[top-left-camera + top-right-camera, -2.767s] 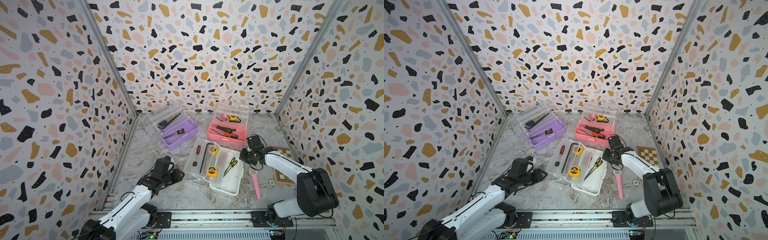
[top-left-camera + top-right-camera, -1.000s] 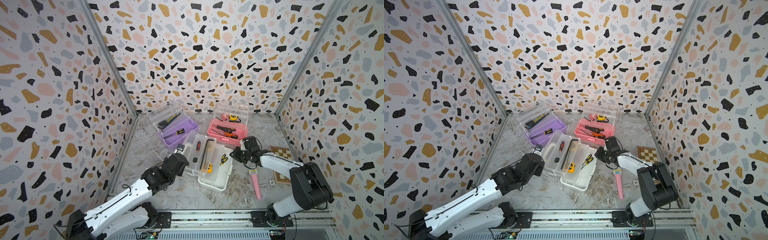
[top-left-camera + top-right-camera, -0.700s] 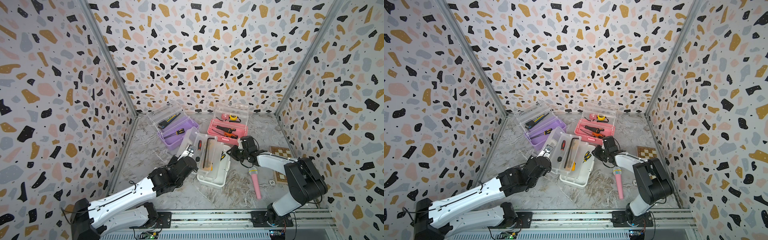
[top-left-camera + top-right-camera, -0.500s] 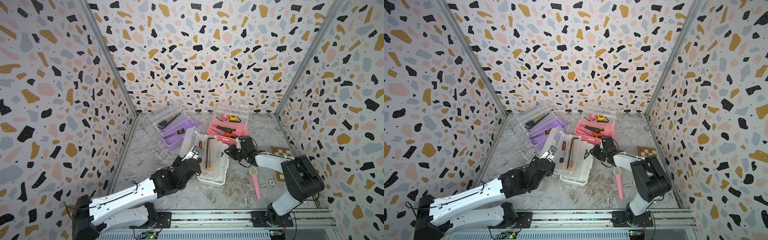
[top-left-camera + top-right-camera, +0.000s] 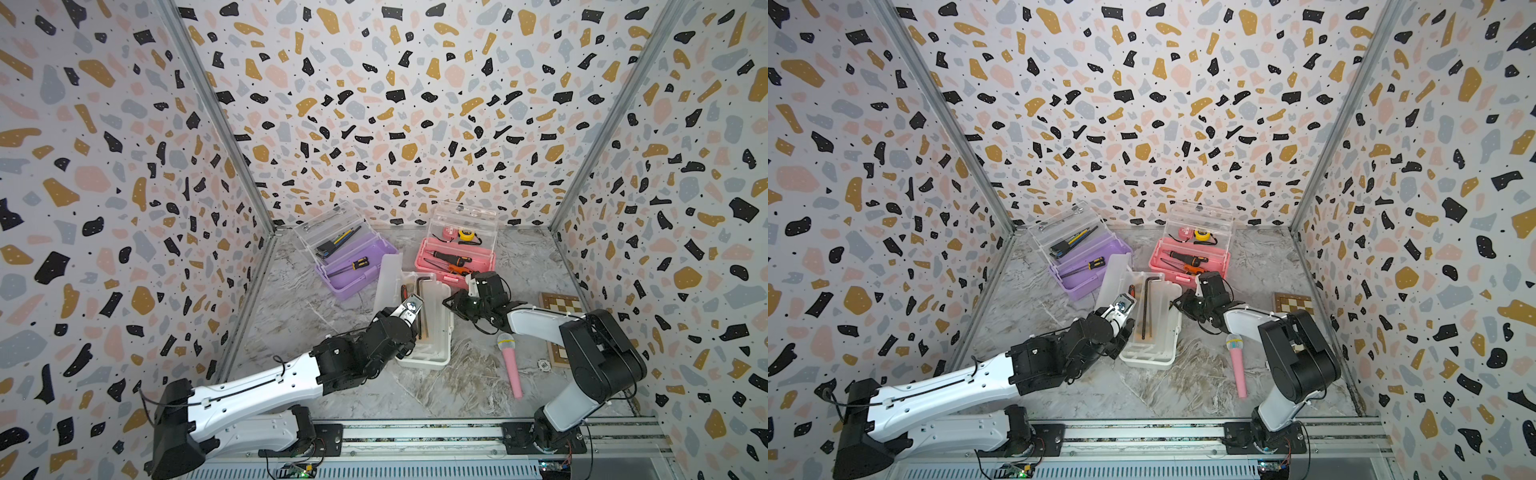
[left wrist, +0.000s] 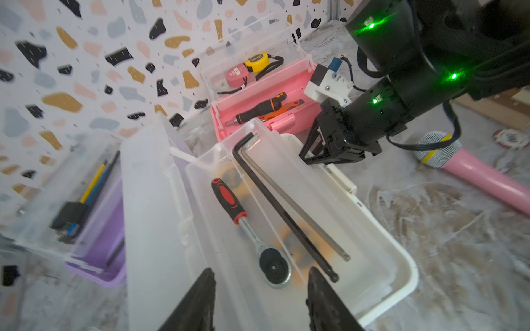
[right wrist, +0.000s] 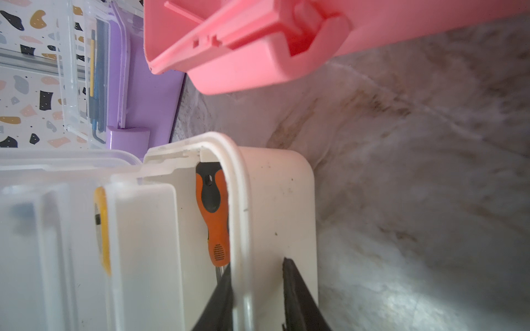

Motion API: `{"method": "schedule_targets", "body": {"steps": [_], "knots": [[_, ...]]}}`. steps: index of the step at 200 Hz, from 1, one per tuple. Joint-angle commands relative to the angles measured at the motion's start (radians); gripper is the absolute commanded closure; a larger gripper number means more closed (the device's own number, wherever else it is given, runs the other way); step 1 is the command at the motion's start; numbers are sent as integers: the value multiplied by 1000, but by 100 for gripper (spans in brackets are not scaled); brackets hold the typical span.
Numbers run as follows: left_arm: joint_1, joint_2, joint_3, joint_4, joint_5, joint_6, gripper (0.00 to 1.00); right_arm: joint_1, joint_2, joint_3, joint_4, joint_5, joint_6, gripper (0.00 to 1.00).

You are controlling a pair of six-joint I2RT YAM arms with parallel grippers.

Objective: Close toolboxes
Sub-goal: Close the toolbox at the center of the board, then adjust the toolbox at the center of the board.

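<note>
The white toolbox (image 5: 424,360) (image 5: 1146,359) lies mid-floor. Its clear tray holds a ratchet (image 6: 238,217) and hex keys (image 6: 286,206), and its clear lid (image 5: 386,278) (image 6: 152,200) stands tilted up on the far-left side. My left gripper (image 6: 259,289) (image 5: 409,332) hangs open over the near end of the tray, holding nothing. My right gripper (image 7: 258,263) (image 5: 446,301) is shut on the white box's wall, one finger inside and one outside. The purple toolbox (image 5: 345,291) and the pink toolbox (image 5: 420,259) stand at the back with lids up.
A pink toy microphone (image 5: 511,370) lies right of the white box. A brown checkered board (image 5: 561,307) and a small round token (image 5: 543,365) sit by the right wall. Terrazzo walls close in three sides.
The white box has swung round to lie front-to-back, and its tray and lid have folded up toward the base. My left gripper has opened. The right gripper has kept its hold.
</note>
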Motion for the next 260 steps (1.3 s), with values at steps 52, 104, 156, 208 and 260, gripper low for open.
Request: {"method": "schedule_targets", "body": {"steps": [52,104,156,208,260], "knots": [[4,53,83,-60,125,-110,27,22,-45,-1,-32,-25,-14,72],[3,75,137,-62,191,-165,14,15,-72,12,-89,-4,-46,72],[20,96,159,-54,199,-173,5,-25,-155,21,-209,40,-111,66],[165,95,98,4,360,-264,4,-56,-300,31,-396,97,-210,61],[351,79,-8,116,570,-386,2,-13,-431,-49,-396,-22,-219,34]]}}
